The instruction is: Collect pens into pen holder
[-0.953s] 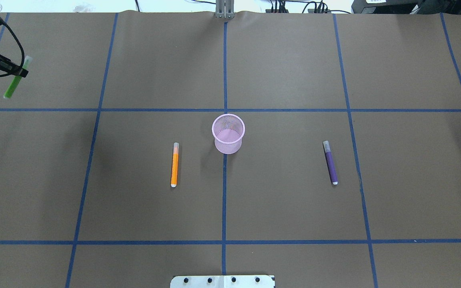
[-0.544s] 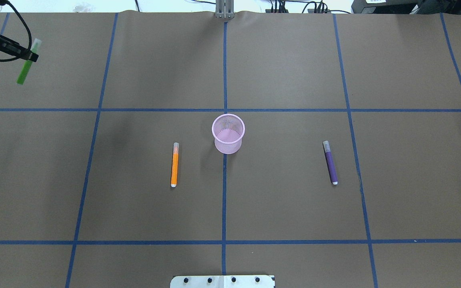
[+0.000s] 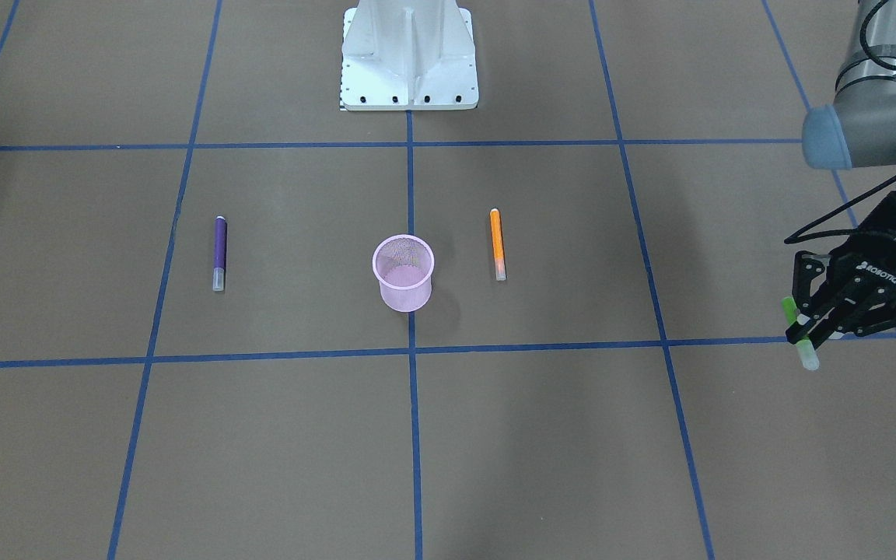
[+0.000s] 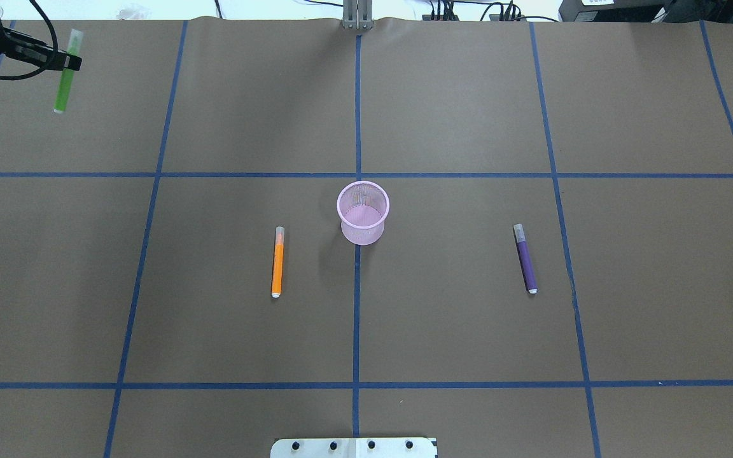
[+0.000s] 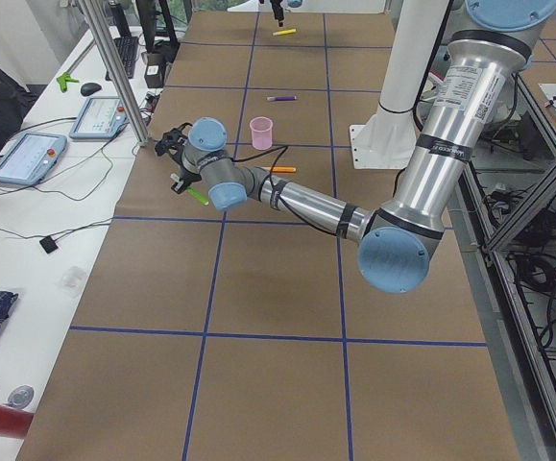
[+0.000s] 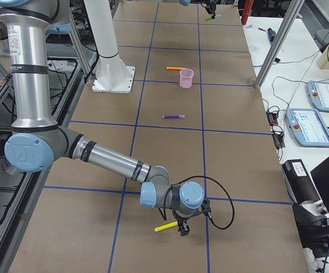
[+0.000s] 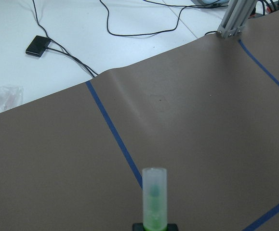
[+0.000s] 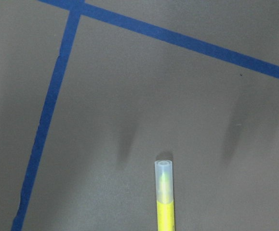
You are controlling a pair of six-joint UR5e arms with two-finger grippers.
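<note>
The pink mesh pen holder [image 4: 363, 213] stands upright at the table's middle, also in the front view [image 3: 403, 272]. An orange pen [image 4: 277, 262] lies to its left and a purple pen [image 4: 525, 257] to its right, both flat on the table. My left gripper [image 4: 69, 62] is shut on a green pen [image 4: 63, 83] and holds it in the air at the far left corner, cap away from me; the left wrist view shows its cap [image 7: 154, 192]. My right gripper [image 6: 181, 226] is at a yellow pen [image 6: 166, 227] far off to the right; it is open.
The robot's white base [image 3: 409, 54] stands at the near middle edge. A metal post [image 4: 357, 16] stands at the far edge. Cables and pendants [image 5: 28, 154] lie on the white desk beyond the table's far edge.
My left gripper has carried the green pen toward the table's far edge and slightly right in the overhead view. The pen holder and the orange and purple pens have not moved.
</note>
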